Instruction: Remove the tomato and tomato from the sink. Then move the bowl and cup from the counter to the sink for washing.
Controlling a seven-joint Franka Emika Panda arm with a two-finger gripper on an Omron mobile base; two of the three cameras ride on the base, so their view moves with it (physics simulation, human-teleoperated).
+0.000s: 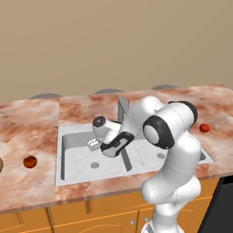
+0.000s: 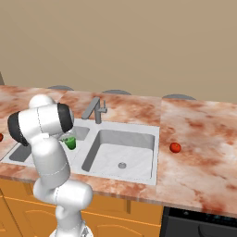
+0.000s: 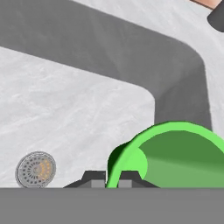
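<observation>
The claw (image 3: 112,178) grips the rim of the bright green cup (image 3: 175,157), one dark fingertip (image 3: 94,177) outside the wall and the other inside. The cup's open mouth faces the camera, its inside a duller green. Beneath lies the pale grey floor of the sink (image 3: 78,109) basin, with a round metal drain (image 3: 36,169) at the lower left. The basin's darker wall runs across the top, curving down at the right. A sliver of reddish tabletop (image 3: 208,3) shows at the upper right corner.
</observation>
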